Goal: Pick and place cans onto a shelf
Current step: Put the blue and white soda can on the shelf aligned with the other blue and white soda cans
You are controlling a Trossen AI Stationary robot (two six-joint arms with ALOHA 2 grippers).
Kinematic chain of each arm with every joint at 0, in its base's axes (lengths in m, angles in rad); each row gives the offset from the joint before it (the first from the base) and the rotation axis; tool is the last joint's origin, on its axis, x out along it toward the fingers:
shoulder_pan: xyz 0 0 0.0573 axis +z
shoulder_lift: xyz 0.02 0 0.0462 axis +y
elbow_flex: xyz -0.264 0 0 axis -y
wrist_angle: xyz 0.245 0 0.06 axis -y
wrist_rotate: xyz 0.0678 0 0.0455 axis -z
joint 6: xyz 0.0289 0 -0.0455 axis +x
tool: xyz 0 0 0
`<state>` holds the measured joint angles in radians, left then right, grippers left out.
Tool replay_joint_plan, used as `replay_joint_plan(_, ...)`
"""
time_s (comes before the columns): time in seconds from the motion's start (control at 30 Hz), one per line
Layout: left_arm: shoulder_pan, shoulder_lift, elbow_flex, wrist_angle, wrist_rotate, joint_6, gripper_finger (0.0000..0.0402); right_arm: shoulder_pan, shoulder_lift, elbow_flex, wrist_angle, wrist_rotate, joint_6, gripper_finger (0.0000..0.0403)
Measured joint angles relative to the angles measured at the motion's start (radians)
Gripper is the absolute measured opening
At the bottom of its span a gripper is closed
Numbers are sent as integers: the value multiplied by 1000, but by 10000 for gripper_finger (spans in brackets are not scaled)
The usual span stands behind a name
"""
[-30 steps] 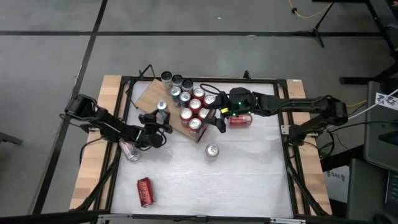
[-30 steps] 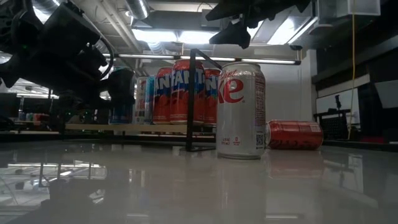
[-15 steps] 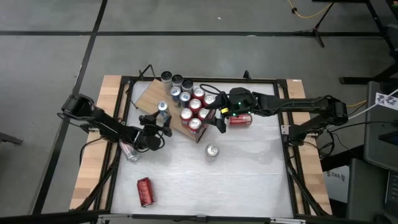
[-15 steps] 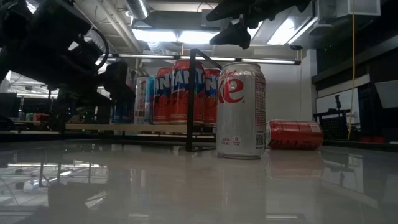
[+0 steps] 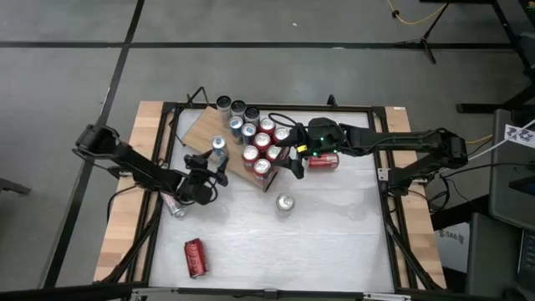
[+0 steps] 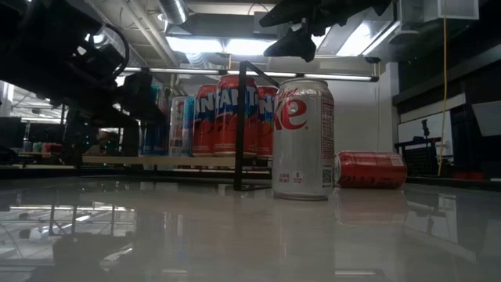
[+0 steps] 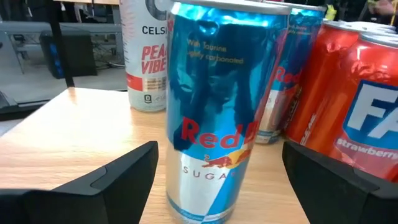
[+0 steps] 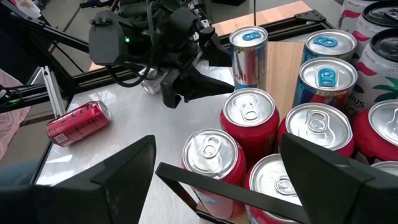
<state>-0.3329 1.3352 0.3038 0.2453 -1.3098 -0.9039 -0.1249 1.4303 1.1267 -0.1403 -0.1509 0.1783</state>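
Observation:
A slim blue-and-silver can stands upright on the light wooden shelf, on its bare left part. My left gripper is open just near of the can. Its fingers stand on either side of the can with a gap to it. Several red and silver cans stand packed on the shelf's right part. My right gripper hangs open above that group's right edge and touches nothing.
A silver can stands upright on the white table. One red can lies under the right arm and another lies near the front left. A further can lies under the left arm. The shelf's black frame rises at its near right end.
My left gripper has risen a little and drawn slightly back from the slim can, staying open. The can stands where it was on the shelf.

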Motion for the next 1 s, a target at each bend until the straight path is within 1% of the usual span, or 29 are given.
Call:
replay_joint_plan(0.13, -22, -32, 0, -64, 11, 0, 338, 0, 0, 0, -14, 0, 0, 331)
replay_joint_plan(0.27, -38, -55, 0, -113, 62, 0, 338, 0, 0, 0, -29, 0, 0, 331)
replay_joint_plan(0.4, -48, -56, 0, -113, 136, 0, 338, 0, 0, 0, -29, 0, 0, 331)
replay_joint_plan(0.5, -48, -56, 0, -113, 222, 0, 338, 0, 0, 0, -30, 0, 0, 331)
replay_joint_plan(0.63, -48, -56, 0, -111, 282, -1, 338, 0, 0, 0, -30, 0, 0, 331)
replay_joint_plan(0.8, -43, -56, 0, -111, 260, -1, 337, 0, 0, 0, -30, 0, 0, 331)
replay_joint_plan(1.0, 1, -56, 0, -126, 254, -1, 318, 0, 0, 0, -30, 0, 0, 331)
